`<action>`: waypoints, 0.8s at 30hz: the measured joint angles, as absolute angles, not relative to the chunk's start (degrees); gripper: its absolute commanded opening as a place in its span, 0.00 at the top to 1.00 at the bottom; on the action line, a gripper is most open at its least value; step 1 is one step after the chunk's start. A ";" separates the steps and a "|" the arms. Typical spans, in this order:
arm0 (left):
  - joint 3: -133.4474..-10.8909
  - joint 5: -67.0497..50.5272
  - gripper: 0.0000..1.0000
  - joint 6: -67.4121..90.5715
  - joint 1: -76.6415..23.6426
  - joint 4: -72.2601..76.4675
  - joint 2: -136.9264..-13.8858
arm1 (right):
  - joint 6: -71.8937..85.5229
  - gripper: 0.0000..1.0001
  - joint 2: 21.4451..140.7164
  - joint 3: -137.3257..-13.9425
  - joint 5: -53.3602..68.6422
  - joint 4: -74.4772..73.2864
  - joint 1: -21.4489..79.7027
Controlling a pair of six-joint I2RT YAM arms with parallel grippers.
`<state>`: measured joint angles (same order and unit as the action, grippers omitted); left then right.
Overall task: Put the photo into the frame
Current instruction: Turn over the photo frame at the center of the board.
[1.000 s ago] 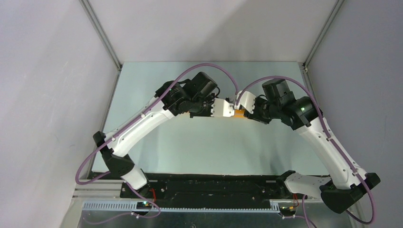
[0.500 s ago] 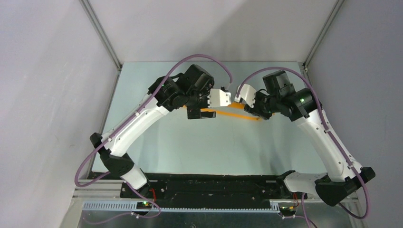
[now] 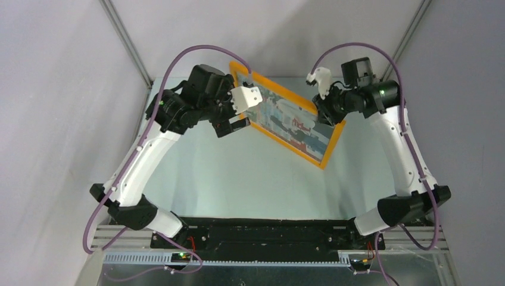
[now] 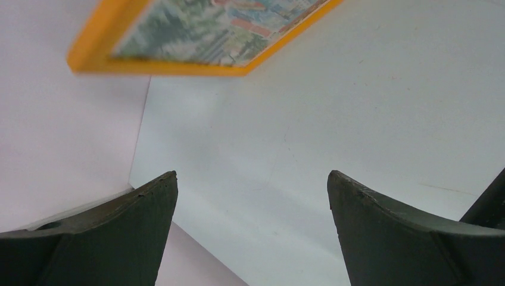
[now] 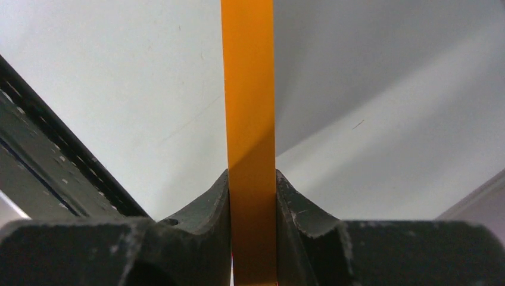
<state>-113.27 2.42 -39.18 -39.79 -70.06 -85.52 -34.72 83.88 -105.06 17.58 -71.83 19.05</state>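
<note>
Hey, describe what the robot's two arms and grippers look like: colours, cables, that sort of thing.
The left arm and right arm have white links with black joints and bases. A purple cable loops along each. The left gripper and right gripper have dark, matte, wedge-shaped fingers, speckled with scuffs on the right. A small green light glows on the right arm.

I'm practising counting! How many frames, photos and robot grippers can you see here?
Frames: 1, the frame
Photos: 1, the photo
Grippers: 2, the left gripper and the right gripper
Total: 4
</note>
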 measured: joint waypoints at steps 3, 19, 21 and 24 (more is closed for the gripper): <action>-113.23 1.23 0.00 -38.33 -39.44 -69.87 -84.33 | -29.78 1.00 86.98 -108.36 20.14 -72.62 15.35; -106.65 -0.36 0.00 -35.83 -39.35 -68.05 -83.02 | -8.27 1.00 92.60 -100.42 38.28 -65.67 -3.73; -106.28 -0.47 0.00 -35.46 -39.33 -67.83 -83.02 | -5.93 1.00 92.60 -97.23 40.36 -63.02 -5.17; -105.67 -0.69 0.00 -34.87 -39.35 -67.53 -83.02 | -2.04 1.00 92.31 -91.53 43.38 -57.76 -7.07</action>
<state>-105.67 -0.69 -34.87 -39.35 -67.53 -83.02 -2.04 92.31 -91.53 43.38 -57.76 -7.07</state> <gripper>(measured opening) 0.996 0.290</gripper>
